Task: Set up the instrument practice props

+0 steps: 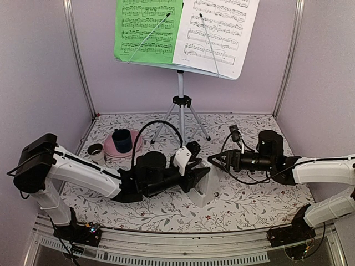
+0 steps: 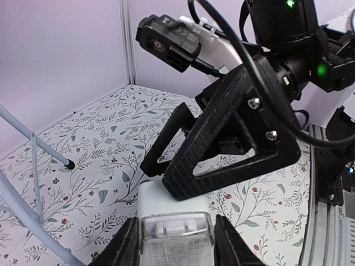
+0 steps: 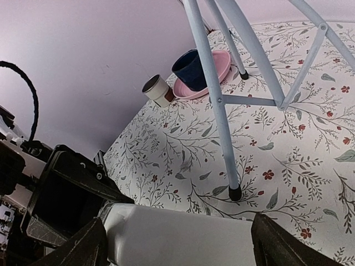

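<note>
Two grippers flank the metronome: left gripper pinching it, right gripper spread around it.

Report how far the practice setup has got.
Done: music stand upright, green sheet and white sheet resting on it. In hand: left tool grips the metronome on the table; right tool is open at its top. Remaining: release the metronome and withdraw.

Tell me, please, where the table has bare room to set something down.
Free: the back-right corner, between the music stand's right leg, the wall and the right arm; also the front strip between metronome and table edge. Crowded: the middle around the metronome, and back left, with plate, blue cup and white cup.
</note>
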`<move>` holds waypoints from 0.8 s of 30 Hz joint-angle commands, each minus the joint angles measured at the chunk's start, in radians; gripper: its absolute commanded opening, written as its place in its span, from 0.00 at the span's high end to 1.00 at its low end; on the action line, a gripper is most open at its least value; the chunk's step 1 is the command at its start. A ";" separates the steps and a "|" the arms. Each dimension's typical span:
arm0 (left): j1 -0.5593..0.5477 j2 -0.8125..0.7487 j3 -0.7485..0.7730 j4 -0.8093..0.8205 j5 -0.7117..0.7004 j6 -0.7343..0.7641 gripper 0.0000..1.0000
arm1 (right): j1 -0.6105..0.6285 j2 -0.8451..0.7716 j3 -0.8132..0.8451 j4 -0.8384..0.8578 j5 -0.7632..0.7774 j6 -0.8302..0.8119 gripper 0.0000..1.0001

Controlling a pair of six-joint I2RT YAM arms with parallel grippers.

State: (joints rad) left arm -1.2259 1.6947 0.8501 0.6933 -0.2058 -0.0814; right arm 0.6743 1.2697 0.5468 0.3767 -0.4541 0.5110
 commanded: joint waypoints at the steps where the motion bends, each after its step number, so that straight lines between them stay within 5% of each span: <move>1: -0.023 -0.006 -0.043 0.052 0.058 0.090 0.92 | -0.016 0.079 -0.097 -0.248 0.196 -0.086 0.11; 14: -0.021 -0.121 -0.126 0.144 0.030 0.040 0.97 | -0.016 0.069 -0.096 -0.231 0.154 -0.102 0.10; 20: 0.019 -0.293 -0.165 -0.052 -0.026 -0.113 1.00 | -0.016 0.024 -0.069 -0.217 0.083 -0.117 0.08; 24: 0.077 -0.391 -0.131 -0.332 -0.068 -0.247 1.00 | -0.016 0.001 -0.044 -0.220 0.054 -0.125 0.07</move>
State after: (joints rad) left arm -1.2079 1.3773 0.6971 0.6308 -0.2150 -0.1764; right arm 0.6754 1.2499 0.5320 0.4107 -0.4435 0.4538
